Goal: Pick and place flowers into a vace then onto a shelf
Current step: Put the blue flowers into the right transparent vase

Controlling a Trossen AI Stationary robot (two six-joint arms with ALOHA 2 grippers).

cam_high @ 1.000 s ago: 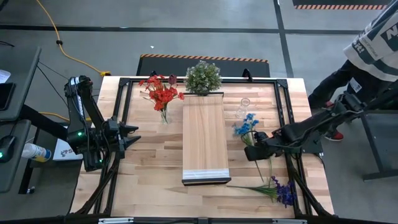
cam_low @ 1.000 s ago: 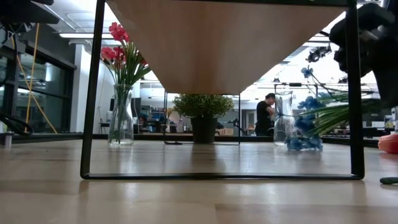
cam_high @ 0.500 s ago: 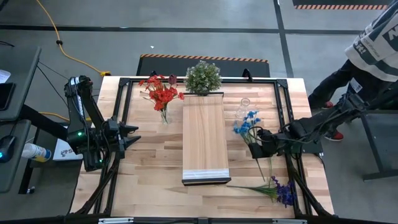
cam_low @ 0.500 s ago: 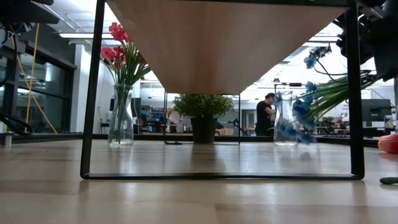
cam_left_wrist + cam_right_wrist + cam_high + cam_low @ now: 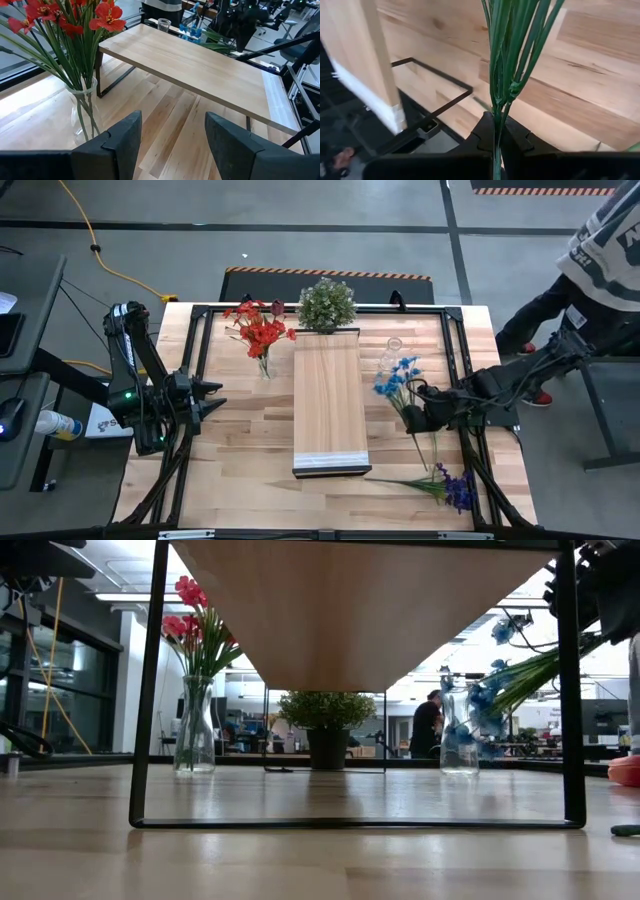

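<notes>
A bunch of blue flowers on green stems hangs in the air right of the shelf, with my right gripper shut on its stems. The blooms hover beside an empty glass vase. Purple flowers lie flat on the table near its front right. Red flowers stand in a second glass vase left of the shelf. My left gripper waits open at the table's left, fingers pointing at the shelf. My right gripper pinches the bundle of thin green stems between its two fingers, just below where the leaves fan out. The fingers come slanting down from the table's right side. The bunch is clear of the table, and its blooms slant down toward the glass vase.
A bushy potted plant stands at the shelf's far end. The shelf's black wire legs rise from the tabletop. A person stands beyond the table's right far corner. Bare tabletop lies near the front left.
My right gripper has risen and tipped more level, still shut on the stems. The blue flowers, whose blooms lay on the table by the glass vase, have swung up clear of it and now hang beside the vase's upper part.
</notes>
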